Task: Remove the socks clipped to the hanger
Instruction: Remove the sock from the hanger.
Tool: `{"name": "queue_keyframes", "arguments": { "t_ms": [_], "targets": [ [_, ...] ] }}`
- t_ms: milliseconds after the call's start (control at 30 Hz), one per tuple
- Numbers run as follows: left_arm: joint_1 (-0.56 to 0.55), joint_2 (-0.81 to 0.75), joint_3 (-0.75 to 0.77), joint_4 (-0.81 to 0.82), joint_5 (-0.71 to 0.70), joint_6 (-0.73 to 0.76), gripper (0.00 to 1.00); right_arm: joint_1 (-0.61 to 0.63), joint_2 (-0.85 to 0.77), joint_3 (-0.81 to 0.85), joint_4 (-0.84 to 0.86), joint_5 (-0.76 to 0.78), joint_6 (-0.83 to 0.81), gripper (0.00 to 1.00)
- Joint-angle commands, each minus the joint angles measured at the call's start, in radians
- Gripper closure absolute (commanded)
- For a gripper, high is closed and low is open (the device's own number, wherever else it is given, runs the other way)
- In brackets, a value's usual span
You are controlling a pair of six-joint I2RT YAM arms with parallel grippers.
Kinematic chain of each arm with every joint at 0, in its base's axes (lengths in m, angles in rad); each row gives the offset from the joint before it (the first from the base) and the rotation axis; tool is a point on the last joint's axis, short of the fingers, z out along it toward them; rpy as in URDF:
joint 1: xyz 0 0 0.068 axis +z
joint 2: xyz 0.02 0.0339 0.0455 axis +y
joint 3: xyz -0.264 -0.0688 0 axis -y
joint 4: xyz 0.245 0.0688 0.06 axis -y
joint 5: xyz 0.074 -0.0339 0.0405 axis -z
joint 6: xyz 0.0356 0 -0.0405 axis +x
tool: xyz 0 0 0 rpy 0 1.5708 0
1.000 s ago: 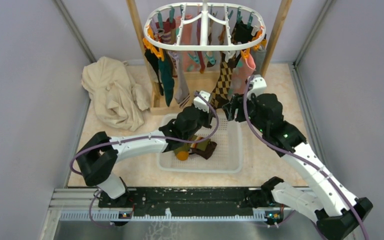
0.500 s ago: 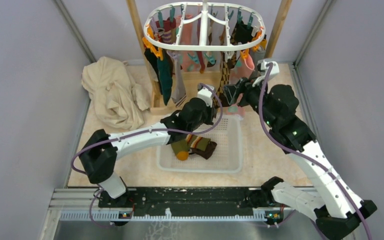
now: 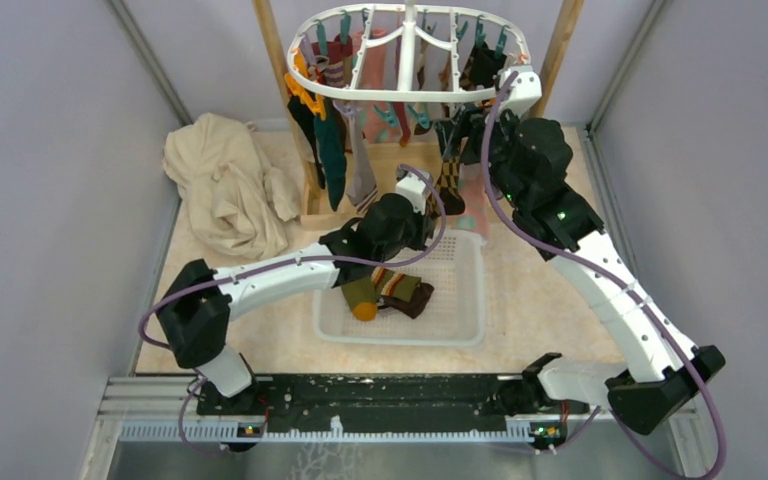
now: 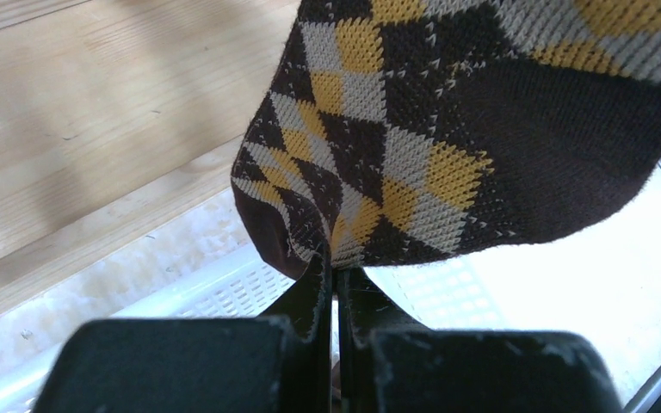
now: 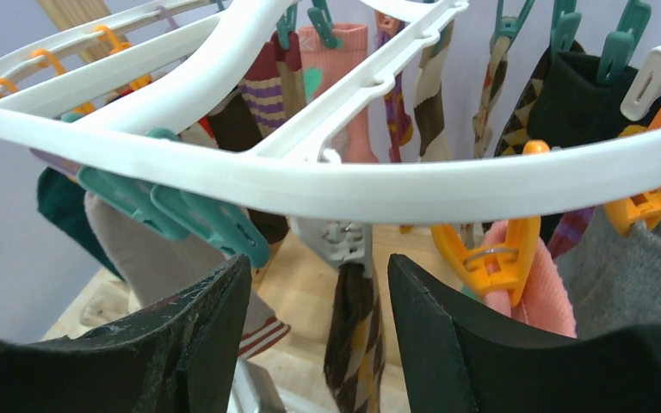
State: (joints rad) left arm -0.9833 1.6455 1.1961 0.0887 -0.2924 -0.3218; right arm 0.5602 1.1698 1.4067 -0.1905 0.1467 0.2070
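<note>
Hovering right gripper (image 5: 317, 268): at hanger (image 5: 327, 185) rim, jaws apart beneath grey clip (image 5: 337, 241).
Left gripper (image 4: 334, 262): pinching argyle sock (image 4: 447, 129).
Surface: beige table (image 3: 545, 300), grey walls (image 3: 50, 150).

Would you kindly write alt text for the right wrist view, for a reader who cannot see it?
The open right end effector frames a grey clip on the white hanger, holding a brown argyle sock. A greyish sock hangs below teal clips at left, an orange clip at right grips a pink sock, and more socks hang behind.
</note>
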Motion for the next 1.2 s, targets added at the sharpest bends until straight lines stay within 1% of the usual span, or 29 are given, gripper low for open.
{"name": "queue_keyframes", "arguments": {
  "t_ms": [0, 467, 600, 833, 933, 1033, 1100, 1167],
  "targets": [
    [0.007, -0.048, 0.015, -0.001, 0.021, -0.008, 1.0, 0.004, 0.031, 0.074, 0.06, 0.042, -0.036, 0.4],
    [0.008, -0.056, -0.006, 0.003, 0.033, -0.014, 1.0, 0.004, 0.071, 0.075, 0.139, 0.071, -0.066, 0.42],
    [0.008, -0.051, -0.008, 0.002, 0.035, -0.017, 1.0, 0.004, 0.081, 0.08, 0.154, 0.078, -0.079, 0.44],
    [0.008, -0.049, -0.017, 0.0, 0.035, -0.022, 1.0, 0.004, 0.093, 0.086, 0.172, 0.082, -0.089, 0.5],
    [0.008, -0.049, -0.018, -0.001, 0.033, -0.021, 1.0, 0.004, 0.098, 0.088, 0.177, 0.082, -0.091, 0.51],
    [0.009, -0.048, -0.019, -0.003, 0.034, -0.022, 1.0, 0.004, 0.102, 0.093, 0.182, 0.083, -0.094, 0.5],
    [0.01, -0.047, -0.021, -0.004, 0.037, -0.022, 1.0, 0.004, 0.104, 0.097, 0.182, 0.082, -0.095, 0.45],
    [0.011, -0.047, -0.022, -0.003, 0.038, -0.023, 1.0, 0.004, 0.106, 0.102, 0.182, 0.084, -0.098, 0.43]
  ]
}}
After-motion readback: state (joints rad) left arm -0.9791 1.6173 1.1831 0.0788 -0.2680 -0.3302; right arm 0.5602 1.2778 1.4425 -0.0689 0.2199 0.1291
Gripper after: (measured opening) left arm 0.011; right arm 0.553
